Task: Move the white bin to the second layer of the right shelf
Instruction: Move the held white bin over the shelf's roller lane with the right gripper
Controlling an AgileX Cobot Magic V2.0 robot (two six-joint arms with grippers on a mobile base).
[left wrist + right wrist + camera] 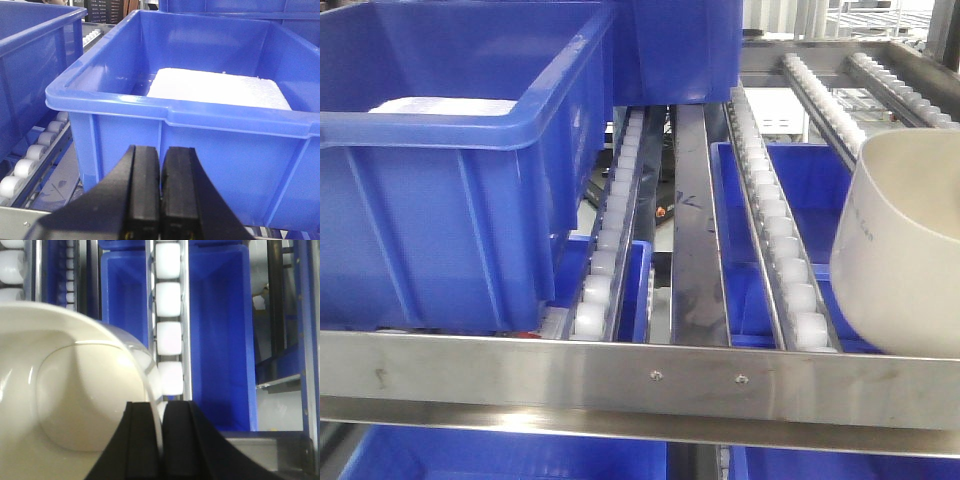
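The white bin (905, 245) is a glossy cream tub at the right edge of the front view, tilted, its base low over the steel front rail (640, 385) of the roller shelf level. In the right wrist view the white bin (65, 400) fills the left half, and my right gripper (161, 412) is shut on its thin rim, one finger inside and one outside. My left gripper (161, 160) is shut and empty, just in front of a blue crate (200, 135). Neither gripper shows in the front view.
A large blue crate (440, 180) holding a white foam slab (220, 87) sits on the left of the shelf level. White roller lanes (775, 225) slope back beside a flat steel strip (695, 230). More blue crates (790, 170) stand below and behind.
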